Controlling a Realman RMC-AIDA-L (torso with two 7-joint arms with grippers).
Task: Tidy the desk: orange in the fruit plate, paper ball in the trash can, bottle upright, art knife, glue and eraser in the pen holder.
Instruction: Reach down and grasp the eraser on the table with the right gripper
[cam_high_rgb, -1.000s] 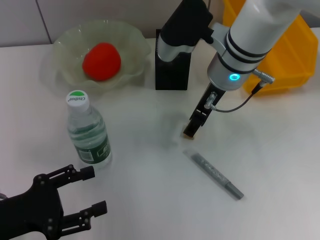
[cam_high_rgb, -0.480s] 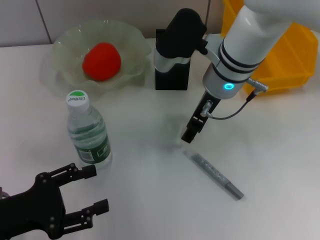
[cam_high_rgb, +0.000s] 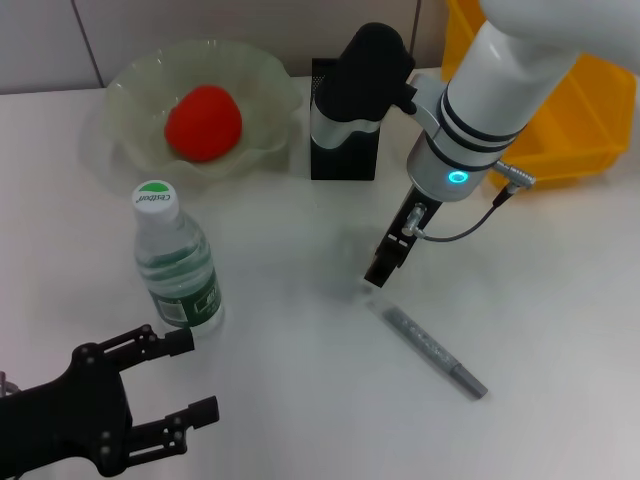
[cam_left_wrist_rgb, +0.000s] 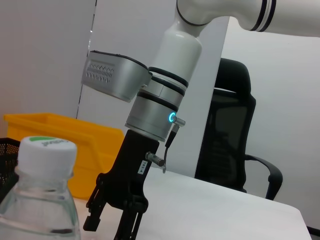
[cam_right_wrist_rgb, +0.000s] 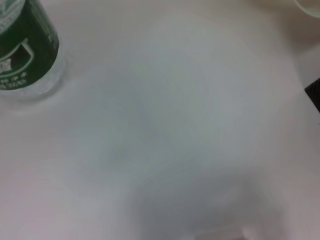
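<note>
Eraser not visible under the right gripper (cam_high_rgb: 380, 272), which points down at the desk (cam_high_rgb: 300, 330) just above a grey pen-shaped stick (cam_high_rgb: 428, 350), fingers part open; pen holder (cam_high_rgb: 345, 150) behind, bottle (cam_high_rgb: 177, 260) upright, left gripper (cam_high_rgb: 165, 390) open, empty, idle.

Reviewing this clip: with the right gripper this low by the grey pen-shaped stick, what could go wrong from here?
The right gripper hangs low just above one end of the grey stick; a slightly off descent could nudge or roll it rather than pinch it. A lift toward the pen holder could clip its mesh rim, since the arm already crowds it. The upright bottle stands close to the left gripper, so a stray left-arm move might topple it.
</note>
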